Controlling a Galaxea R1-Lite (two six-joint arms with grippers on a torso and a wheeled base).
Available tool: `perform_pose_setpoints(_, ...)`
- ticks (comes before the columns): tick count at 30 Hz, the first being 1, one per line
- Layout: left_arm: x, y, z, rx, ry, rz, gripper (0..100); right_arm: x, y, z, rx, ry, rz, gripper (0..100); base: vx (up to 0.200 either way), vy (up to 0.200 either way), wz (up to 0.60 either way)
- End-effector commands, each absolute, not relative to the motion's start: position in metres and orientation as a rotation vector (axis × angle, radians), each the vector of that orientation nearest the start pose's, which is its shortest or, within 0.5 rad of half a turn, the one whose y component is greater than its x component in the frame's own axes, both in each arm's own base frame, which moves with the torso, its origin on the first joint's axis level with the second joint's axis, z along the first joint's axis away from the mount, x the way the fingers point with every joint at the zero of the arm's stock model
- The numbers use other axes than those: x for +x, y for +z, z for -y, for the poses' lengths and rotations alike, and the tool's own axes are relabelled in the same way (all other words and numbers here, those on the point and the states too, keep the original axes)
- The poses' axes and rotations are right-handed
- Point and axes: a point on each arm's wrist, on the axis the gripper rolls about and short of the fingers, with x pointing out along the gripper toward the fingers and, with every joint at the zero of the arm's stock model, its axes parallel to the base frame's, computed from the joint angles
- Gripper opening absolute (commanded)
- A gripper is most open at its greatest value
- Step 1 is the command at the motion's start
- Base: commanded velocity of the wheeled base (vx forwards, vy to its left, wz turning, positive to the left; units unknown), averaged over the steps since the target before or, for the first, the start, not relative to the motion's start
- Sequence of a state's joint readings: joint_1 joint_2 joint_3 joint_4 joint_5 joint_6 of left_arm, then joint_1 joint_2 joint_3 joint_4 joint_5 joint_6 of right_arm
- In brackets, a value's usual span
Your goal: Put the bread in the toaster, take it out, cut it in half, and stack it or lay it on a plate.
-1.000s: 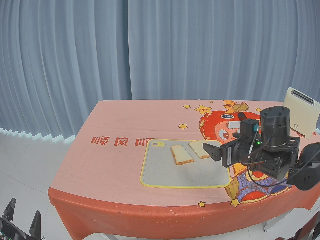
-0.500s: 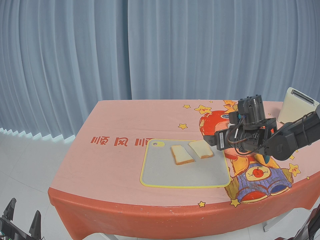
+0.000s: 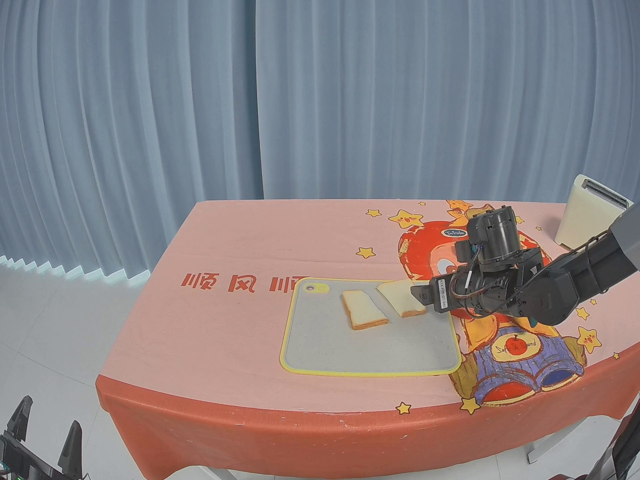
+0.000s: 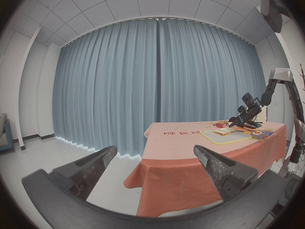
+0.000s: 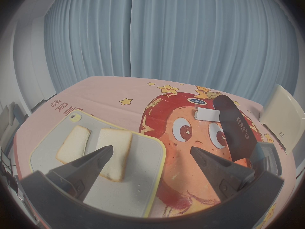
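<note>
**Right arm comes down to the bread**

Your right gripper [image 3: 419, 295] was high over the tabletop's right side a second ago. Now it sits low, jaws open, close by the right-hand pale toasted bread half [image 3: 402, 297]. That half and its left-hand twin [image 3: 364, 309] lie unmoved, side by side on the grey yellow-rimmed cutting board [image 3: 373, 351]. Your left gripper [image 4: 154, 148] hangs well off the pink tabletop [image 3: 253, 248], jaws open.

The right arm [image 3: 573, 275] is black; behind its dark wedge-shaped fingers [image 3: 420, 295] sit a white label strip [image 3: 442, 293], looped cables [image 3: 467, 278] and a grey cylindrical joint [image 3: 497, 228].
</note>
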State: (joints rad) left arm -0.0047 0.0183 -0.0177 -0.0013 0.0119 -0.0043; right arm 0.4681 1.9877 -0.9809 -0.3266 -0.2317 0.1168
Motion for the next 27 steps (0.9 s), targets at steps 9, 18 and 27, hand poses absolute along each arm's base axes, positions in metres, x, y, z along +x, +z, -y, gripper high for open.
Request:
perform_pose_setpoints(9,-0.021,0.076,0.000,-0.004,0.008,-0.018,100,0.329,0.091,-0.156,-0.133,0.172,-0.677,100,0.000,0.000,0.00)
perform_pose_setpoints(18,-0.021,0.076,0.000,-0.004,0.008,-0.018,100,0.331,0.087,-0.153,-0.136,0.161,-0.687,100,0.000,0.000,0.00)
perform_pose_setpoints(27,-0.021,0.076,0.000,-0.004,0.008,-0.018,100,0.330,0.084,-0.153,-0.140,0.159,-0.699,100,0.000,0.000,0.00)
